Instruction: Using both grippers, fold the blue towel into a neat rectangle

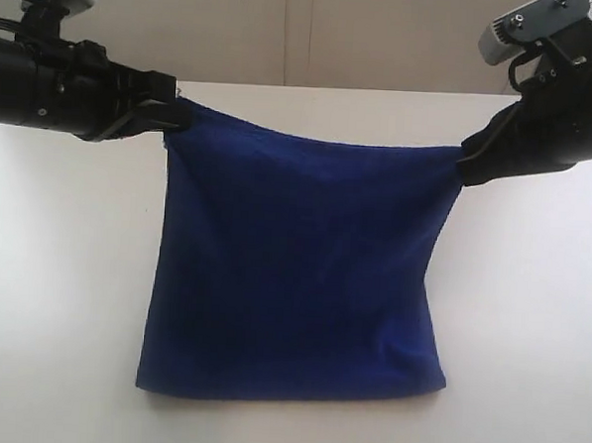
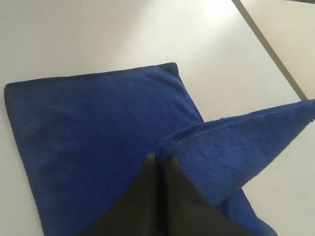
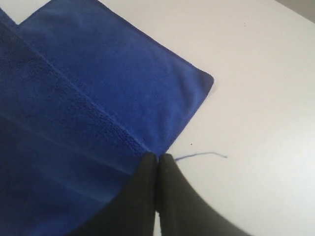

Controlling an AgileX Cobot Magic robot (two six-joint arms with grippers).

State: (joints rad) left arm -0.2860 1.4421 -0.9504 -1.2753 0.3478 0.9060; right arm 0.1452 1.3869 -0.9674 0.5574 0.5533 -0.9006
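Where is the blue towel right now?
In the exterior view, the blue towel hangs mid-frame between the left tool and right tool, its lower part on the table.

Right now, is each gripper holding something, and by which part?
Both hold the blue towel: the left gripper pinches one raised corner, the right gripper the other raised corner.
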